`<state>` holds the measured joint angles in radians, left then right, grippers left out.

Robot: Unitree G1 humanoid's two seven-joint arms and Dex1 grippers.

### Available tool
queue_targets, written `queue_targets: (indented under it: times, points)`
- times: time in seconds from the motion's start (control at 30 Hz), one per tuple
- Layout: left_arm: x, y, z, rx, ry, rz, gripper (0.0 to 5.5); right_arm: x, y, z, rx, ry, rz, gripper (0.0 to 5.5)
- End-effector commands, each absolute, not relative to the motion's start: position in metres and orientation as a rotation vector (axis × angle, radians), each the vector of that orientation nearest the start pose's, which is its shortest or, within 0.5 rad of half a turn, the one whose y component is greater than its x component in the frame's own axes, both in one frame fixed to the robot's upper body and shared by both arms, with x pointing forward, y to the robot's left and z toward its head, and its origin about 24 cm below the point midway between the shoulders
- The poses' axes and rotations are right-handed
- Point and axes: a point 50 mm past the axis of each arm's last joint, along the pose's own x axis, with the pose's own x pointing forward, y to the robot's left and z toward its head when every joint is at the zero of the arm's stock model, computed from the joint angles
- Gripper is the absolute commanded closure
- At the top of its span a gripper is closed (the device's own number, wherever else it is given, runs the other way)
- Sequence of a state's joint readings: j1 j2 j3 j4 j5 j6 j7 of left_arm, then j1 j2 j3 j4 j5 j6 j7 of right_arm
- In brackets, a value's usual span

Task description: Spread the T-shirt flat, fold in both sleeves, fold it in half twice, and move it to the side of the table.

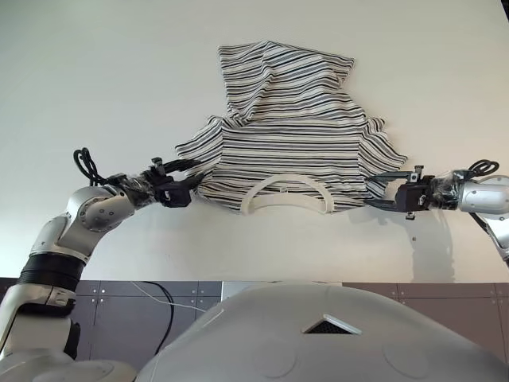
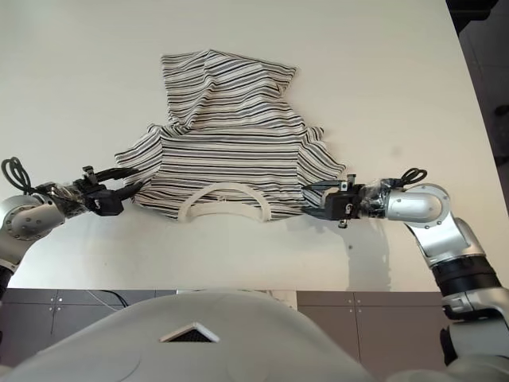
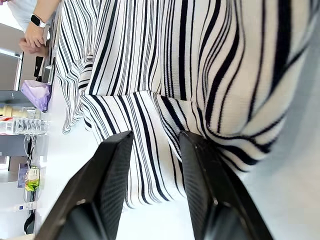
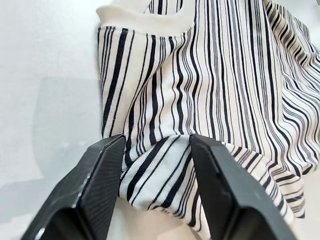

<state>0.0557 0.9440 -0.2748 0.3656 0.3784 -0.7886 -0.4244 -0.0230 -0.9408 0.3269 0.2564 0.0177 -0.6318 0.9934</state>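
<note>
A black-and-white striped T-shirt (image 1: pixel 290 143) lies rumpled on the white table (image 1: pixel 95 87), its white collar (image 1: pixel 288 191) toward me and its far part bunched into folds. My left gripper (image 1: pixel 194 182) sits at the shirt's left shoulder corner, open, with striped cloth (image 3: pixel 155 115) lying between its fingers (image 3: pixel 112 175). At the right shoulder corner my right gripper (image 1: pixel 375 193) is open too, and the cloth's corner (image 4: pixel 157 170) reaches in between its two black fingers (image 4: pixel 102 170). Both sleeves stick outward.
The table's near edge (image 1: pixel 238 280) runs just behind both grippers, and its right edge (image 2: pixel 471 87) shows in the right eye view. Bare tabletop surrounds the shirt. Beyond the table, the left wrist view shows a person's hand (image 3: pixel 35 35) and shelves with bottles (image 3: pixel 22 125).
</note>
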Motion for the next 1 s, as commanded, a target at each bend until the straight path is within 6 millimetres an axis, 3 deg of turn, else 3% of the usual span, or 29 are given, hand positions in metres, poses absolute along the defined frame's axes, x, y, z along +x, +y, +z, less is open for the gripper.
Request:
queue_targets:
  times: [0.03, 0.17, 0.27, 0.33, 0.4, 0.5, 0.57, 0.67, 0.73, 0.83, 1.0]
  points:
    - [0.159, 0.282, -0.011, 1.27, 0.28, -1.238, 3.79, 0.196, -0.257, 0.036, -0.941, 0.355, 1.427, 3.14]
    - [0.154, 0.264, 0.008, 1.167, 0.096, -1.283, 3.79, 0.195, -0.238, 0.077, -0.631, 0.268, 1.424, 3.14]
    - [0.14, 0.264, 0.009, 1.181, 0.098, -1.369, 3.79, 0.202, -0.231, 0.1, -0.515, 0.241, 1.385, 3.14]
    - [0.137, 0.268, 0.009, 1.197, 0.112, -1.395, 3.79, 0.216, -0.231, 0.095, -0.555, 0.23, 1.293, 3.14]
    - [0.139, 0.271, 0.009, 1.218, 0.116, -1.407, 3.79, 0.221, -0.23, 0.074, -0.623, 0.266, 1.257, 3.14]
    - [0.138, 0.272, 0.01, 1.228, 0.104, -1.459, 3.79, 0.202, -0.234, 0.029, -0.724, 0.418, 1.341, 3.14]
    - [0.137, 0.272, 0.012, 1.226, 0.094, -1.473, 3.79, 0.181, -0.242, 0.016, -0.734, 0.509, 1.431, 3.14]
    - [0.136, 0.273, 0.017, 1.188, 0.087, -1.445, 3.79, 0.15, -0.25, 0.028, -0.633, 0.599, 1.559, 3.14]
    - [0.132, 0.271, 0.019, 1.152, 0.079, -1.442, 3.79, 0.145, -0.248, 0.043, -0.557, 0.604, 1.585, 3.14]
    - [0.126, 0.262, 0.025, 1.109, 0.054, -1.453, 3.79, 0.155, -0.245, 0.064, -0.504, 0.571, 1.547, 3.14]
    - [0.119, 0.258, 0.026, 1.078, 0.081, -1.49, 3.79, 0.196, -0.248, 0.086, -0.532, 0.449, 1.389, 3.14]
